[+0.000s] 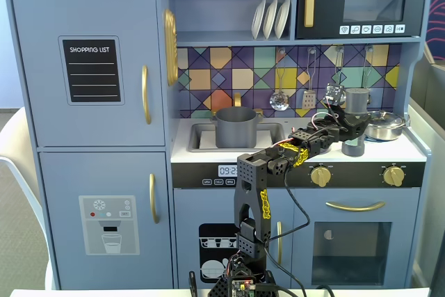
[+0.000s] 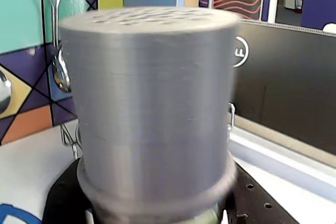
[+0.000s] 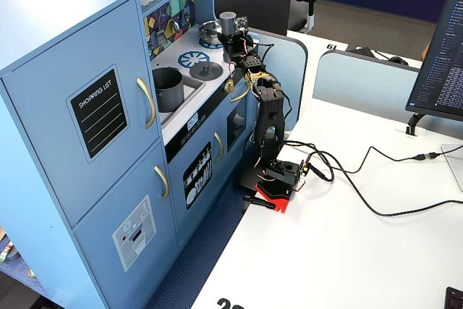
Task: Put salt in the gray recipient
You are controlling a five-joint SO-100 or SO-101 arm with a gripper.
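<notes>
Toy-kitchen tabletop: fingers [image 1: 353, 124] grip the salt [image 1: 356, 101] near its right edge; swinging toward the gray recipient [image 1: 236, 126] risks slipping.

Counter [image 1: 208, 156]: gray pot [image 1: 236, 127] in sink, steel pan [image 1: 384, 125], apparently lid [image 3: 205, 69].

Showing black printed links on the arm [image 1: 263, 187], with yellow lettering. Trailing black and coloured cables. Sitting on a red-fronted base [image 3: 277, 195].
</notes>
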